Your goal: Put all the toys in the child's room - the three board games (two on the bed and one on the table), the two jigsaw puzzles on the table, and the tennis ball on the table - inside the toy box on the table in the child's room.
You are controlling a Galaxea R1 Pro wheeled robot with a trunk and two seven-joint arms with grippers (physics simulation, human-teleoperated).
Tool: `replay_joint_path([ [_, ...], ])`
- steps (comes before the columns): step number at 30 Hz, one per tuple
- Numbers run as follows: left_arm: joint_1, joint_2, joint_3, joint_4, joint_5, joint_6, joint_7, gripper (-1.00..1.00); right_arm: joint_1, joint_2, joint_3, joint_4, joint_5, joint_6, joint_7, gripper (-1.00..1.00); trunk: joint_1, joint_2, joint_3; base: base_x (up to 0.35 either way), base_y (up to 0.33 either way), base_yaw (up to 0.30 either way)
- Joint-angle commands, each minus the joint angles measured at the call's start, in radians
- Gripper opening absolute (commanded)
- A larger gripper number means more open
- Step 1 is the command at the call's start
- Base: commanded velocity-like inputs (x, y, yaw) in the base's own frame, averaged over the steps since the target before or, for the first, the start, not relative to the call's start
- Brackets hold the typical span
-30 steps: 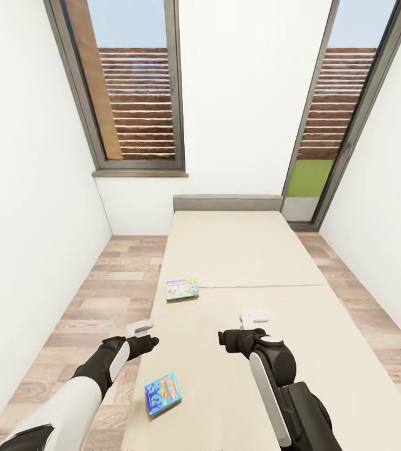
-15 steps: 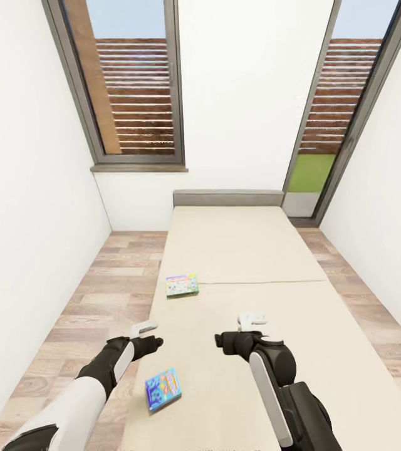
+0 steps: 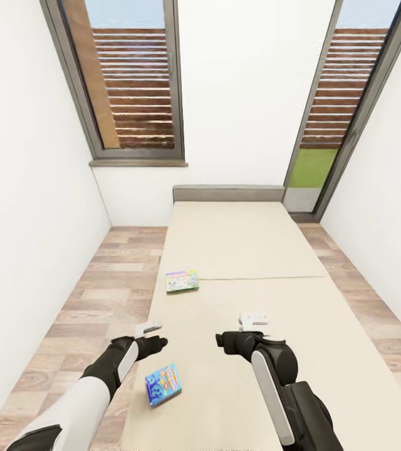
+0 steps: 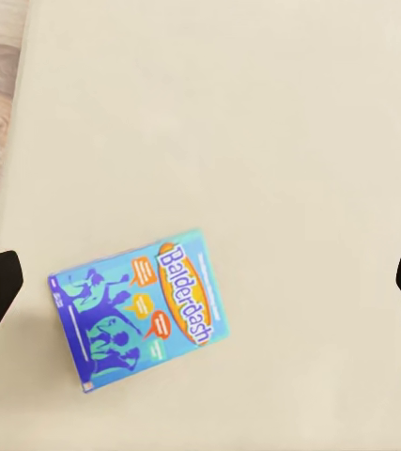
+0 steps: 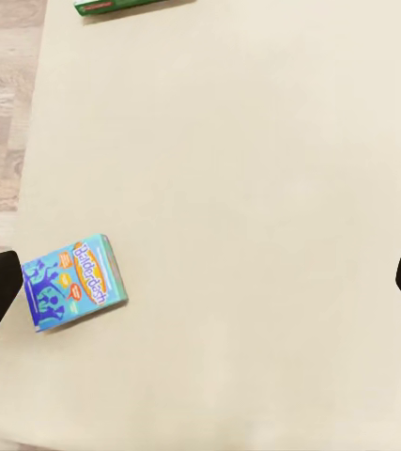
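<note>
Hovering over the bed point(image 3: 244, 250), your left gripper point(image 3: 156, 341) has its fingers wide apart, the blue Balderdash box point(image 4: 139, 315) lying flat on the mattress between them, likely lined up for a grab. Your right gripper point(image 3: 222, 341) hangs equally spread, holding nothing. Farther up the bed lies the green-edged game box point(image 3: 182, 281).

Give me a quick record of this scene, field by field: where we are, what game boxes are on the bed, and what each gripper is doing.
Place: beige bed, wood-plank floor beside it
Near box: blue Balderdash game, flat near the bed's left edge
Far box: green-edged game box, flat, further up the bed
Left gripper: open, empty, above the blue box
Right gripper: open, empty, over bare mattress
</note>
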Motion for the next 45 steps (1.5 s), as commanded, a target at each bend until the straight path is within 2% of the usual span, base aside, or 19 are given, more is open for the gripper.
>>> replay_joint_path([
  [1,-0.001,-0.001,0.006,-0.002,0.002,0.006,-0.003,1.00,-0.001,0.000,0.000,-0.001,-0.011,0.003,-0.010,1.00,0.001,-0.002,-0.004,0.000,0.000,0.000],
  [10,-0.001,-0.022,0.000,-0.007,0.002,0.002,-0.007,1.00,-0.002,0.000,0.000,-0.002,-0.011,0.006,-0.010,1.00,0.001,-0.002,-0.018,0.000,0.000,0.000],
  [24,-0.005,-0.029,0.002,-0.041,0.004,0.008,-0.005,1.00,-0.002,0.000,0.001,-0.004,-0.011,0.008,-0.009,1.00,0.001,-0.002,-0.042,0.000,0.000,0.000],
  [41,-0.005,-0.022,0.002,-0.045,0.003,-0.004,-0.005,1.00,-0.003,0.000,0.001,-0.004,-0.011,0.010,-0.009,1.00,0.001,-0.002,-0.070,0.000,0.000,0.000],
  [45,-0.013,-0.019,0.003,-0.089,0.003,0.008,-0.005,1.00,-0.003,0.000,0.001,-0.005,-0.011,0.010,-0.009,1.00,0.001,-0.002,-0.076,0.000,0.000,0.000],
])
